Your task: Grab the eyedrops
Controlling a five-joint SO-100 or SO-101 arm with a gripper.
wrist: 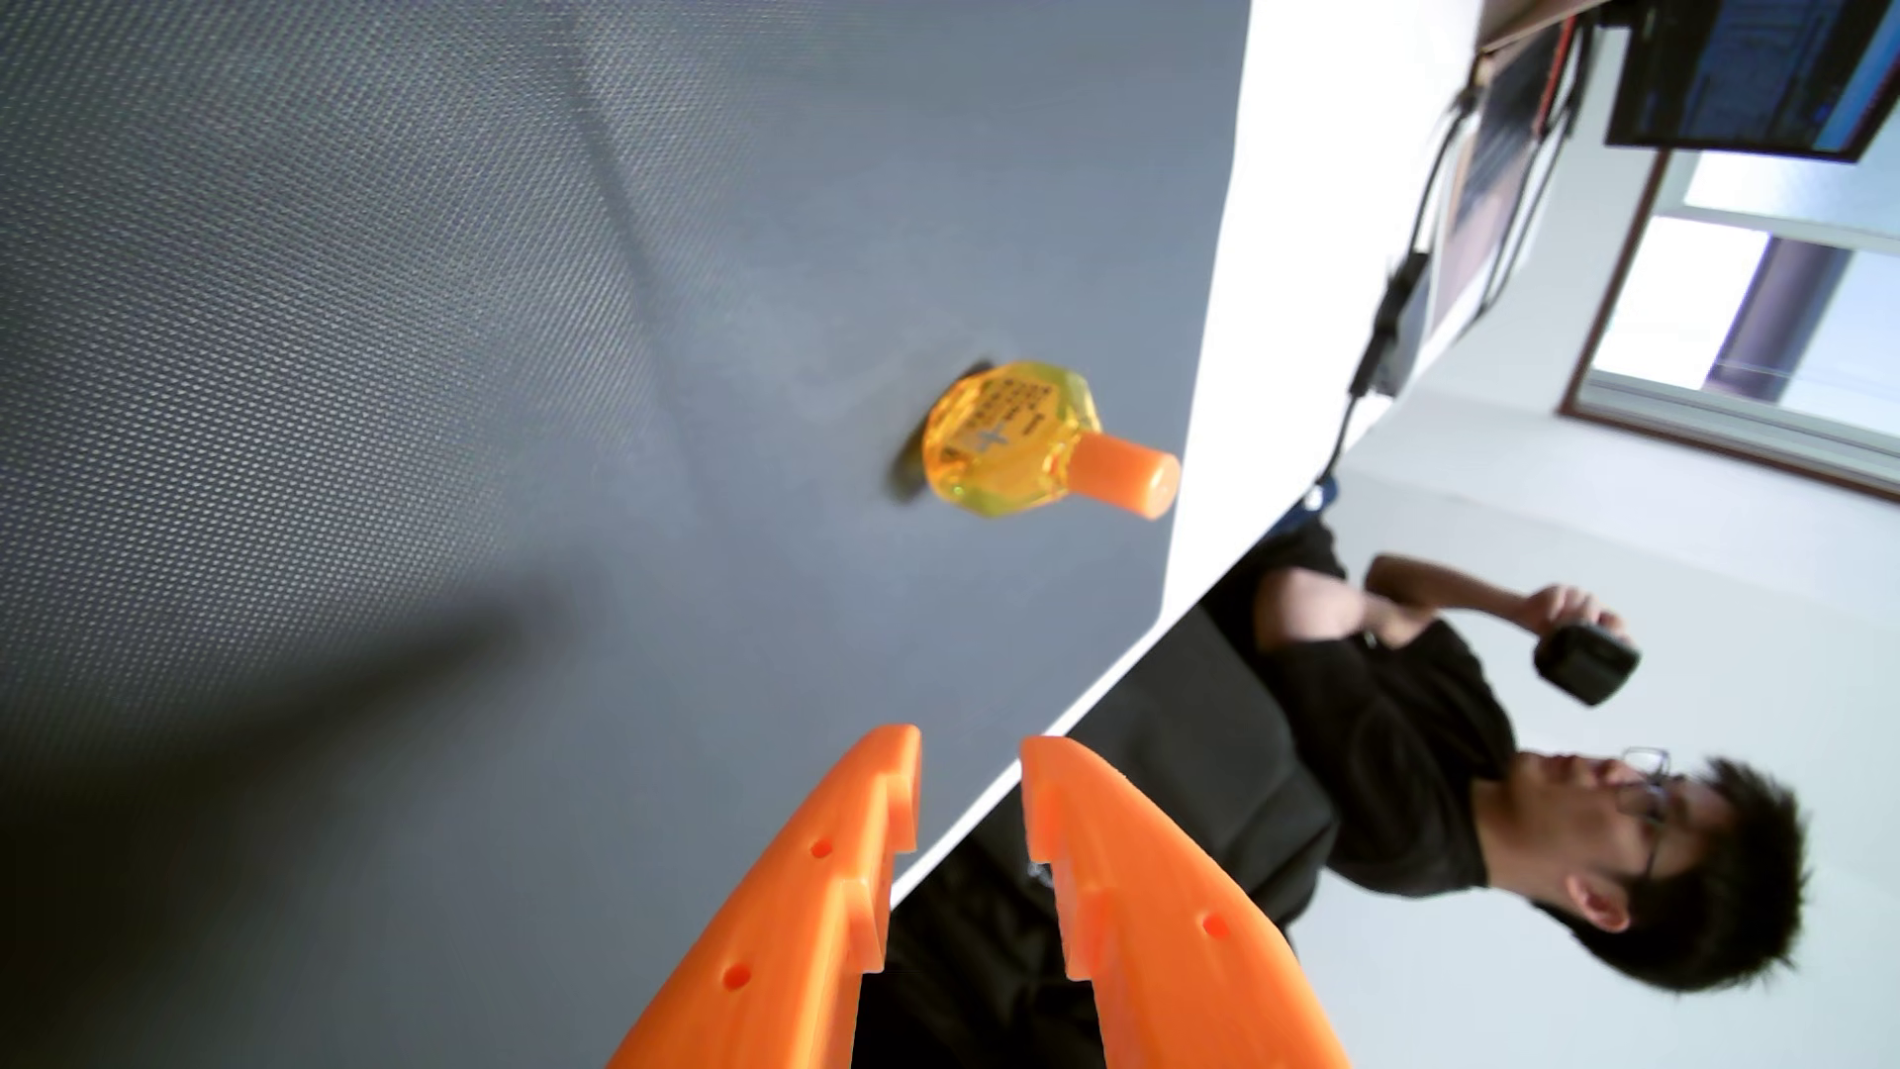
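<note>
Hand empty with fingers apart, eyedrops standing free on the worktop mat.

Wrist view is rolled sideways, so read it with care: your two orange fingers come in from the bottom edge with a clear gap between the tips and nothing in it. The eyedrops bottle, yellow faceted body with an orange cap, sits on the grey mat further up the frame, well apart from the fingertips, cap pointing right in the picture, close to the mat's right edge. Past that edge there's a white strip of worktop. Off the worktop on the right, a person in a black top holds a dark object; a monitor and cables are at top right.
</note>
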